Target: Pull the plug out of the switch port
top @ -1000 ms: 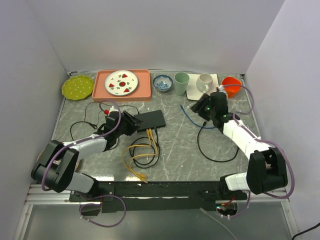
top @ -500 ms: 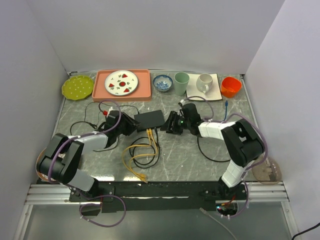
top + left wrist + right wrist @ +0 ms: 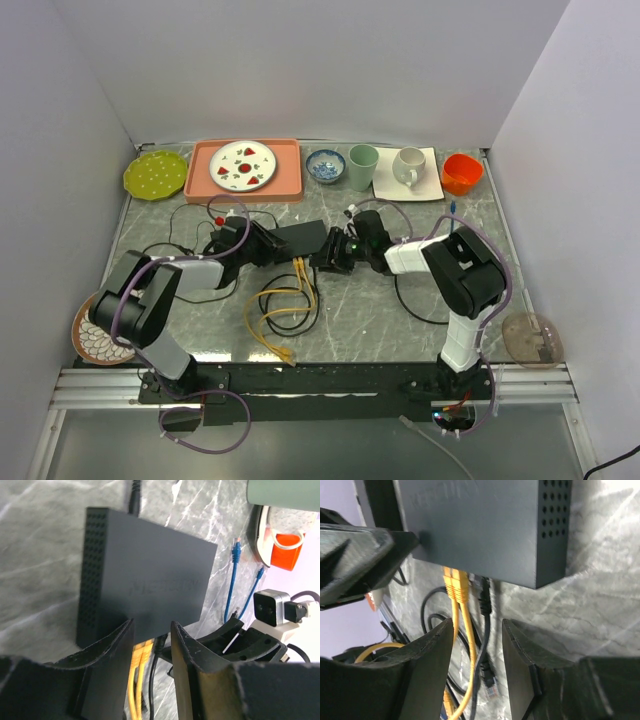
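Observation:
The switch is a flat black box mid-table. Two yellow plugs and one black plug sit in its near edge. My left gripper is open at the switch's left end; in the left wrist view the switch and the yellow plugs show between its fingers. My right gripper is open at the switch's right near corner. In the right wrist view the black plug and yellow plugs lie just ahead of its gap, below the switch.
Yellow and black cable loops lie in front of the switch. A blue cable lies at the right. A green plate, pink tray, small bowl, green cup, white mug and orange bowl line the back.
My right arm has swung from the back right over to the switch's right corner, leaving the blue cable behind. My left gripper has moved closer to the switch's left end.

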Available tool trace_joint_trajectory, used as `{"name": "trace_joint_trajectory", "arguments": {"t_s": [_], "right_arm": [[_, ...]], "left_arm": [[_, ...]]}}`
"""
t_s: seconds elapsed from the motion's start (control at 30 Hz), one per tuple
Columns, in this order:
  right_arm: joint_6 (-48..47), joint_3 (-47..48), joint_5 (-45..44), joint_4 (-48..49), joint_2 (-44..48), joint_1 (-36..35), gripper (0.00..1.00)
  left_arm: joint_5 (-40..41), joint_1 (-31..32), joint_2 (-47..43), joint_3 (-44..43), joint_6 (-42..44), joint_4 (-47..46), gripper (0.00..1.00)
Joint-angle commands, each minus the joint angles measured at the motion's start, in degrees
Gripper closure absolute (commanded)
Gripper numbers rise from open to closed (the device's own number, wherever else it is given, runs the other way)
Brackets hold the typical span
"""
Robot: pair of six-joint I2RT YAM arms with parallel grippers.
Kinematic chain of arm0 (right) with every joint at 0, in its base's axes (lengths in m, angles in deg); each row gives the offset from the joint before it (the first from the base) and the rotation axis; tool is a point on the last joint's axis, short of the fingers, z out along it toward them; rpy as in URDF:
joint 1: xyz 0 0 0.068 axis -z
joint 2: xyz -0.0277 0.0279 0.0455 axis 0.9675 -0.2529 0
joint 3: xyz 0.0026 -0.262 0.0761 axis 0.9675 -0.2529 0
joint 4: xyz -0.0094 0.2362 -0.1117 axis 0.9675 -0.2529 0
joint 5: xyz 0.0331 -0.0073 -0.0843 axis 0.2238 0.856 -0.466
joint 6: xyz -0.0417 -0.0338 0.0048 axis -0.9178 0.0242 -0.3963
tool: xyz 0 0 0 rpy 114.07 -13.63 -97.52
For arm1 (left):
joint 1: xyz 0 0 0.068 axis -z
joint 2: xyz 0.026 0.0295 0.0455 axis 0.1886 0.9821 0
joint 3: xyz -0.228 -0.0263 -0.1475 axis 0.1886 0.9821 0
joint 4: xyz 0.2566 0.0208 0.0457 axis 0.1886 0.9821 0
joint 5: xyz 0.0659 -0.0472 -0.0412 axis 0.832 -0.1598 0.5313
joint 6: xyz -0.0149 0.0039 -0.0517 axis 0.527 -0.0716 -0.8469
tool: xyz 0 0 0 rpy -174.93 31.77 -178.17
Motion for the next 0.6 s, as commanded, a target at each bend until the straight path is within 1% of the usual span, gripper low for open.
{"name": "trace_joint_trajectory", "arguments": {"t_s": [0.0,0.07,0.27,0.57], "right_arm": [[1.5,2.33,-2.78,2.73,-0.73,-0.04,0.5],[3.34,2.24,-3.23,3.52,-1.51,0.05,0.5],[10.37,0.84,-3.32,11.16,-4.68,-0.04,0.54],[16.18,-1.62,-2.0,21.01,-8.02,0.58,0.62]], "left_arm": [[-2.2,0.11,2.12,-3.12,-0.15,-2.75,0.59],[-2.02,0.11,2.65,-3.04,-0.15,-2.31,0.59],[-0.88,0.11,1.51,-1.72,0.11,-0.9,0.6],[-1.85,0.11,2.82,-1.81,-0.07,-0.81,0.6]]}}
